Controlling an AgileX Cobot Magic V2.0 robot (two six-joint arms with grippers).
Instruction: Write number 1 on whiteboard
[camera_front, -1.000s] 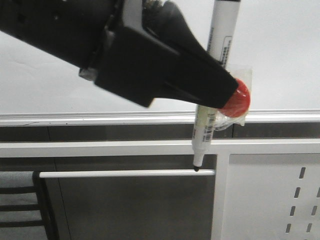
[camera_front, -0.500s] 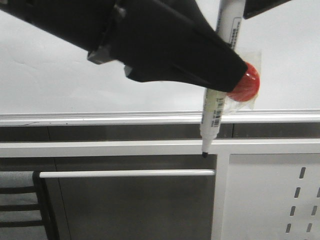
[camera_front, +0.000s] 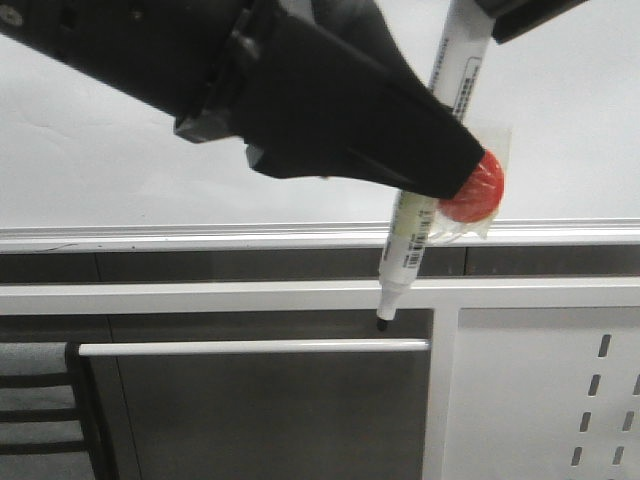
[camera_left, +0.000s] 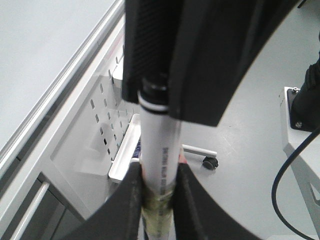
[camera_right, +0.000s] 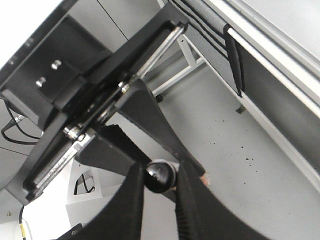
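Whiteboard's (camera_front: 120, 150) pale glossy surface lies behind your left gripper (camera_front: 440, 185), jaws clamped on the white marker (camera_front: 420, 215); right gripper (camera_right: 159, 200) pinches its black end.

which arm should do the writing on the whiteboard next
Right. The left gripper clamps the marker mid-barrel, nearer the tip; the right gripper now pinches its top end. The whiteboard shows no stroke.

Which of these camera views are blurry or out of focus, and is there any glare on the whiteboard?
Front view: the near left hand is a soft, dark mass, while the marker label is fairly readable; the whiteboard looks evenly lit, with no hot glare. Left wrist view: the fingers are blurred, the marker print too. Right wrist view: the fingers are soft, the floor specks sharper.
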